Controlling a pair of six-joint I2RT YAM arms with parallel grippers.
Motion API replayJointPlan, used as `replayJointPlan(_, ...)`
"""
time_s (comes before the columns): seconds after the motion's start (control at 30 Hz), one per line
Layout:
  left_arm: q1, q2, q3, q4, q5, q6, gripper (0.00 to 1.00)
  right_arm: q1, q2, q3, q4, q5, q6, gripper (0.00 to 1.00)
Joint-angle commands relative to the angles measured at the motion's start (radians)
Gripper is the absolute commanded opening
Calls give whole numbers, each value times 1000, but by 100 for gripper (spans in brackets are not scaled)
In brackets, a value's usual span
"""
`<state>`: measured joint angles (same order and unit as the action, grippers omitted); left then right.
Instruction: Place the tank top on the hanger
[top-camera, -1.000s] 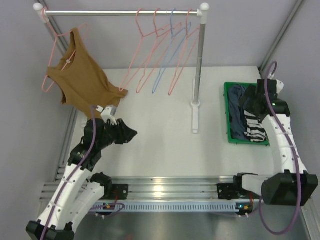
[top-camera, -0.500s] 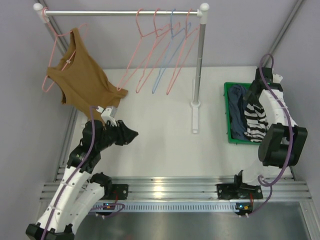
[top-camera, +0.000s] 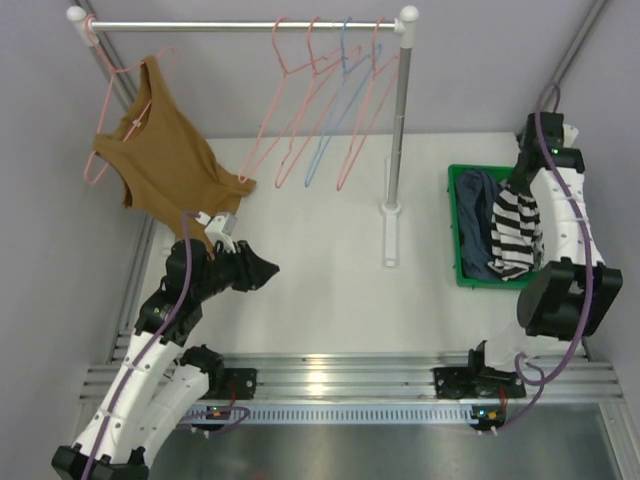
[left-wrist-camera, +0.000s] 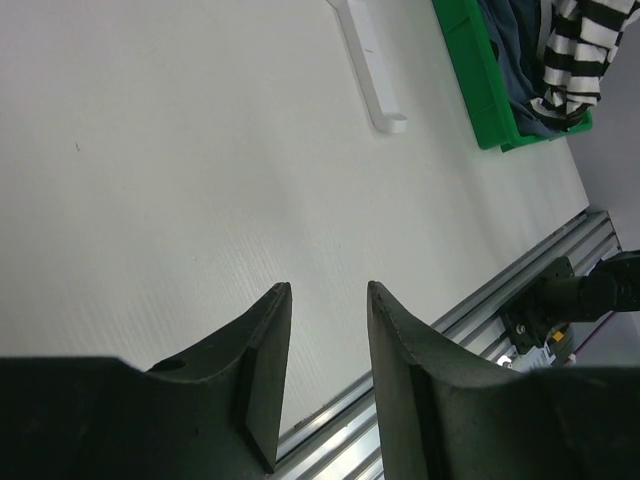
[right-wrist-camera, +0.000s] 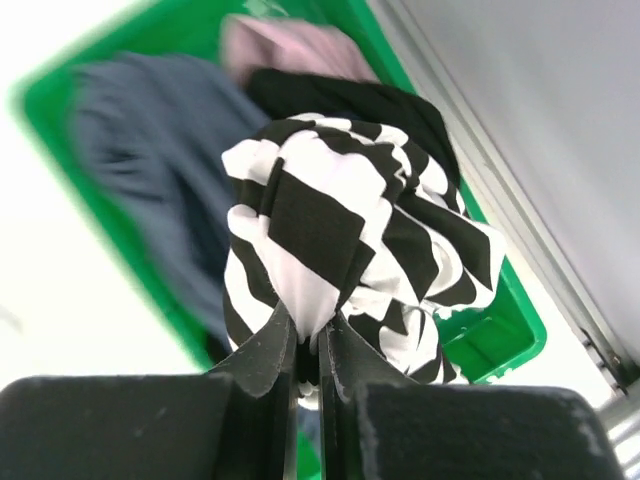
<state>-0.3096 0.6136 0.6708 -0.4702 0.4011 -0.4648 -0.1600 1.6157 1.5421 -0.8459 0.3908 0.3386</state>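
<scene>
Black-and-white tank top (right-wrist-camera: 340, 230) sits pinched between the closed right jaws.

The overhead view gives you bright, even light, seemingly from above: the white surface (top-camera: 320, 200) carries only faint, soft shadows, and the metal strip (top-camera: 400, 450) at the near edge glares a little. Your right wrist view is blurred; the green bin (right-wrist-camera: 500, 340) and blue garment (right-wrist-camera: 140, 130) smear, while the tank top (right-wrist-camera: 330, 210) reads sharper. Your left wrist view is crisp, the left claw (left-wrist-camera: 327, 300) a dark silhouette.
</scene>
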Motion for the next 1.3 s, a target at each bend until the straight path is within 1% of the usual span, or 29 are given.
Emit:
replayJointPlan(0.0,-5,8,-4,61,22,15,41,5,-151,215,-102,-168,-21,0)
replayJointPlan(0.07,-5,9,-2,61,19,15,41,33,-190,306,-163,-240,-24,0)
replayJointPlan(0.2,-5,9,-4,61,15,15,41,79,-229,424,-243,-309,-24,0)
replayJointPlan(0.33,-5,11,-2,62,13,15,42,148,-273,440,-255,-353,-4,0)
replayJointPlan(0.37,-5,12,-4,62,15,15,42,212,-292,431,-252,-349,3,0)
replayJointPlan(0.43,-5,15,-4,61,15,15,42,284,-313,373,-231,-311,31,0)
replayJointPlan(0.47,-5,17,-4,59,15,15,42,357,-339,342,-220,-287,42,0)
replayJointPlan(0.5,-5,17,-4,58,15,15,42,388,-358,255,-175,-265,66,0)
replayJointPlan(0.57,-5,18,-2,58,12,14,42,466,-416,150,-121,-262,95,0)
replayJointPlan(0.6,-5,18,-4,58,12,12,42,494,-437,33,-89,-268,126,0)
replayJointPlan(0.63,-5,24,-4,59,12,11,42,523,-457,-27,-23,-270,143,0)
replayJointPlan(0.67,-5,28,-4,59,13,9,42,592,-485,-87,8,-271,177,0)
replayJointPlan(0.7,-5,31,-4,58,13,8,42,632,-491,-194,33,-271,194,0)
replayJointPlan(0.73,-5,41,-4,58,15,6,42,678,-496,-244,88,-270,213,0)
replayJointPlan(0.77,-5,46,-4,59,13,5,42,776,-502,-296,119,-262,258,0)
replayJointPlan(0.8,-5,54,-2,58,10,3,42,828,-502,-389,151,-245,279,0)
replayJointPlan(0.83,-5,66,-2,58,4,0,42,877,-499,-428,174,-233,305,0)
replayJointPlan(0.87,-5,75,0,54,-4,-8,42,971,-493,-466,212,-221,357,0)
replayJointPlan(0.9,-5,81,0,50,-22,-14,42,1011,-491,-538,226,-201,387,1)
replayJointPlan(0.97,-5,98,-5,48,-36,-40,42,1107,-500,-606,260,-188,471,3)
replayJointPlan(1.0,-5,106,-8,51,-50,-52,42,1137,-510,-675,268,-179,497,4)
replayJointPlan(1.03,-5,112,-22,54,-54,-76,42,1190,-537,-709,272,-175,526,7)
replayJointPlan(1.1,-5,118,-45,85,-51,-100,42,1234,-563,-799,271,-175,603,14)
replayJointPlan(1.17,-5,127,-82,116,-41,-138,42,1280,-609,-833,237,-161,666,28)
replayJointPlan(1.2,-5,133,-92,143,-35,-149,43,1292,-626,-844,181,-121,684,35)
replayJointPlan(1.23,-5,143,-112,160,-27,-165,43,1300,-648,-841,154,-100,700,48)
replayJointPlan(1.27,-5,150,-122,174,-24,-172,43,1304,-690,-835,127,-80,715,55)
